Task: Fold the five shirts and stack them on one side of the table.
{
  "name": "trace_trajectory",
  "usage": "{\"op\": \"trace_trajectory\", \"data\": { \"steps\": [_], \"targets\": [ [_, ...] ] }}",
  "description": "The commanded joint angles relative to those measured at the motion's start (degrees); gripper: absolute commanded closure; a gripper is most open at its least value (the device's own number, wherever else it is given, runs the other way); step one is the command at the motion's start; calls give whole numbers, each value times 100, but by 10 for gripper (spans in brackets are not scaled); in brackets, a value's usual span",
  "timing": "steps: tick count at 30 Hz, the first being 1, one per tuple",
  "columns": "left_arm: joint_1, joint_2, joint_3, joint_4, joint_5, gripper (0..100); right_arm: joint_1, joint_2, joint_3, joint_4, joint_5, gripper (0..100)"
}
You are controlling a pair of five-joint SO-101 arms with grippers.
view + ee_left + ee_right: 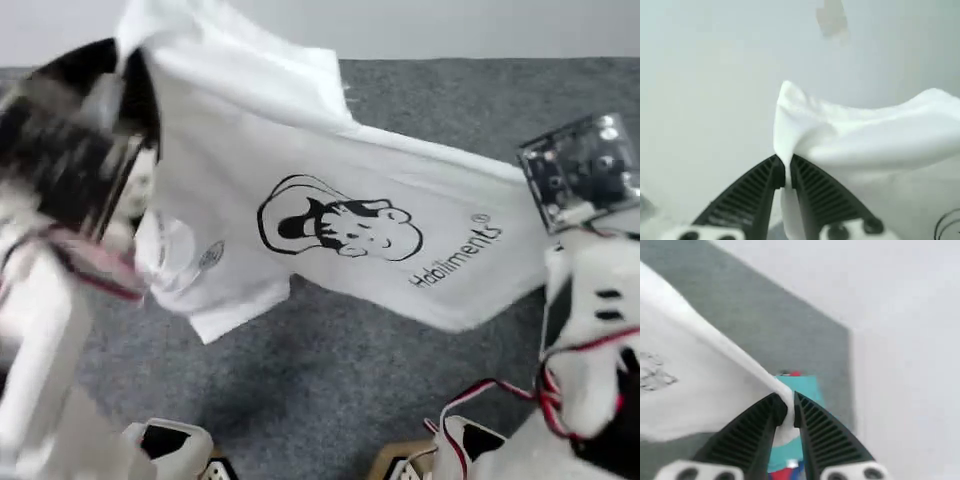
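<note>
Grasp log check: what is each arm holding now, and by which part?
Both hold one white shirt, spread between them: the left gripper pinches a bunched edge at one end, the right gripper the opposite end's edge.

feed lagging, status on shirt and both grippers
Left gripper shut on white shirt. Right gripper shut on its other edge. Shirt stretched above grey table. Teal item below right gripper.

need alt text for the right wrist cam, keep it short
The right gripper is shut on the edge of a white shirt, pinching the fabric between its black ribbed jaws. The shirt stretches away from it above the grey table, and a teal and red item sits just beyond the fingertips.
</note>
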Motion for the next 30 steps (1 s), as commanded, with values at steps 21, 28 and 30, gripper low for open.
{"op": "trace_trajectory", "data": {
  "steps": [21, 28, 30],
  "targets": [
    [0, -1820, -127, 985, -870, 997, 558, -13, -1407, 277, 475, 988],
    [0, -1785, 1543, 1301, -844, 997, 4, -4, 193, 251, 554, 988],
    [9, -1758, 2343, 1222, -844, 997, -251, -4, 853, 242, 554, 988]
  ]
}}
